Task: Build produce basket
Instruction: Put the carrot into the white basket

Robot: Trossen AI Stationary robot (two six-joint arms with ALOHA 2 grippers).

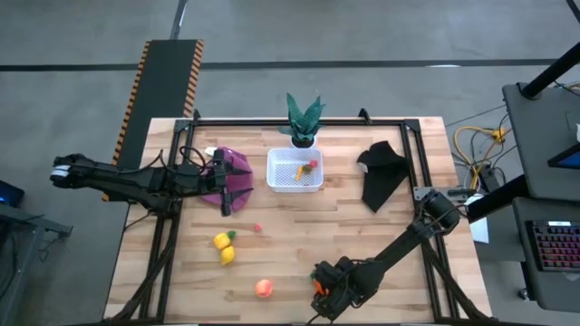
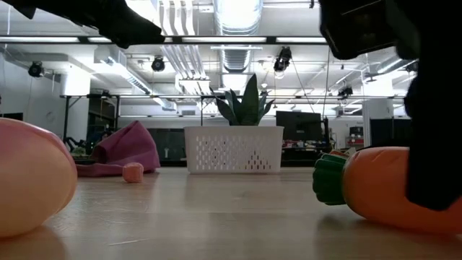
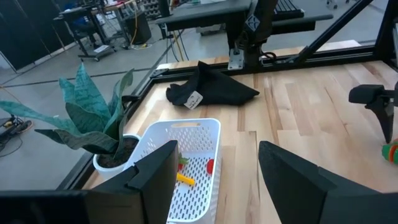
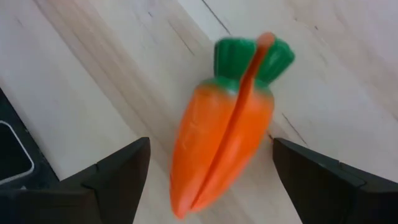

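Note:
An orange carrot [image 4: 217,134] with a green top lies on its side on the table near the front edge. My right gripper [image 1: 323,292] points steeply down over it. It is open, with one finger on each side of the carrot, both clear of it. The white mesh basket [image 1: 294,184] stands at the table's far middle with a few small red and orange pieces inside. A yellow lemon [image 1: 225,247], a yellow piece with a green top, a tiny red berry [image 1: 257,228] and a peach-pink fruit [image 1: 264,288] lie loose on the wood. My left gripper [image 3: 217,186] hovers open over the purple cloth [image 1: 234,165], pointing toward the basket.
A green potted plant [image 1: 304,119] stands just behind the basket. A black cloth [image 1: 382,174] lies at the far right. A dark metal frame [image 1: 299,121] runs along the table's far and side edges. Bare wood lies between the basket and the loose fruit.

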